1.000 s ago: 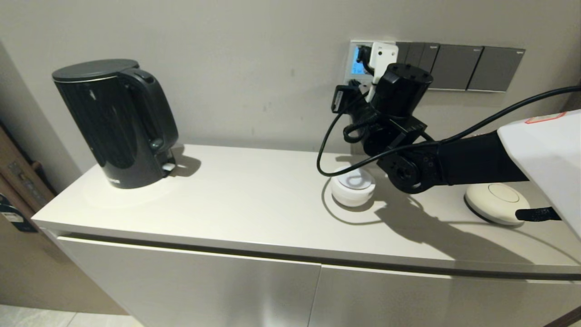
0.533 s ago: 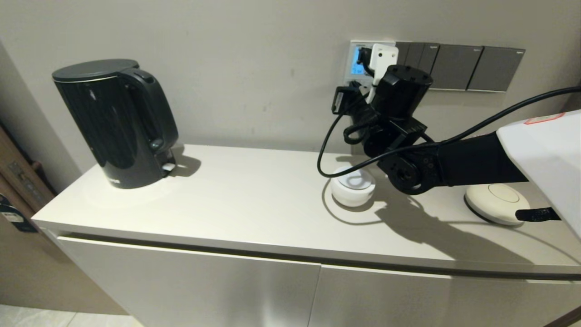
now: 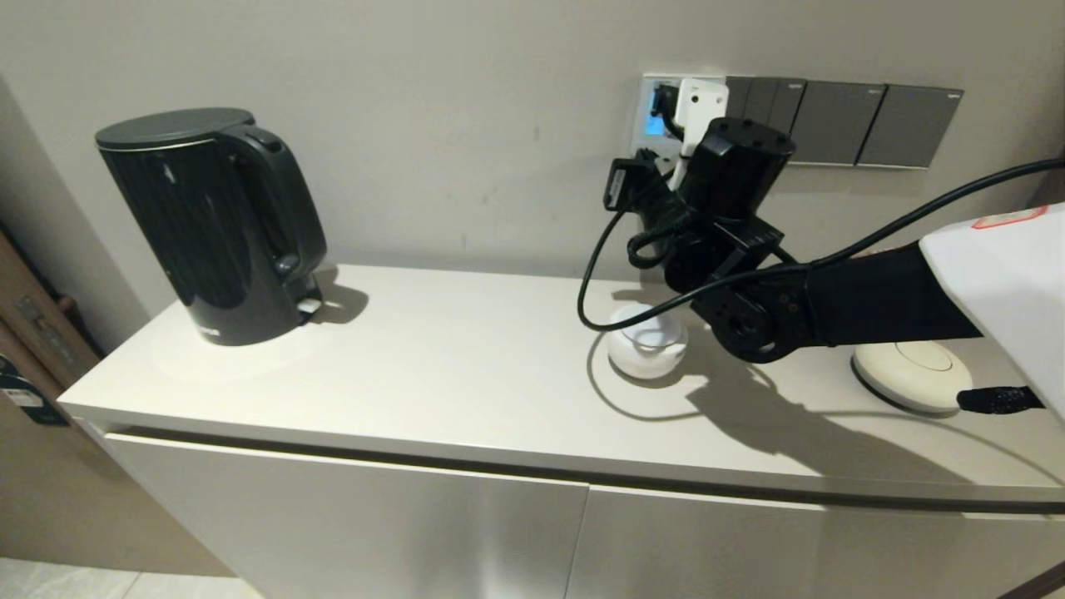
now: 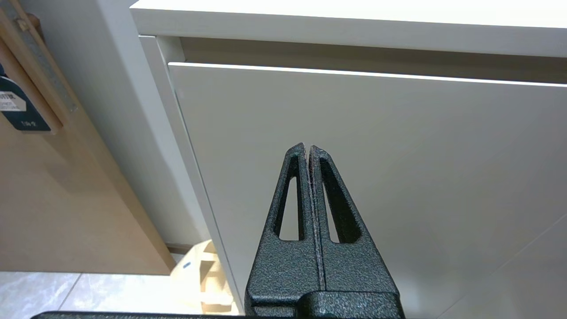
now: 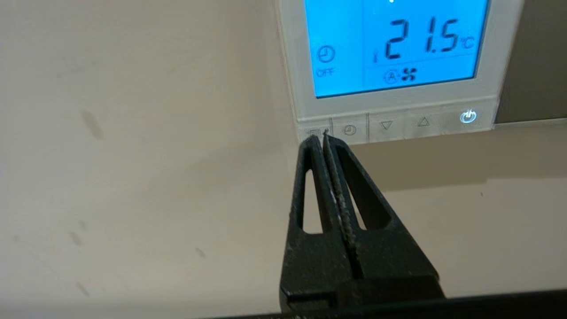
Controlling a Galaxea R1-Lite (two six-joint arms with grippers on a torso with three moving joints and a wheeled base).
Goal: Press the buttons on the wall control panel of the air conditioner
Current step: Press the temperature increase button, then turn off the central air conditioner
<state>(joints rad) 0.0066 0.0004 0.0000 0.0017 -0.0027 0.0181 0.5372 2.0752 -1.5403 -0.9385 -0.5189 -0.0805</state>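
White-framed panel (image 5: 485,66), glowing blue screen (image 5: 345,44)

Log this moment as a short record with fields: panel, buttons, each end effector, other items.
panel: air conditioner's wall control panel on the wall, screen lit blue, reading 21.5 °C
buttons: row of buttons along the lower edge; power icon glowing
right end effector: right end effector shut, tips at the endmost button, farthest from the power icon
left end effector: left end effector shut, parked before the cabinet front
other items: kettle, dark switch plates
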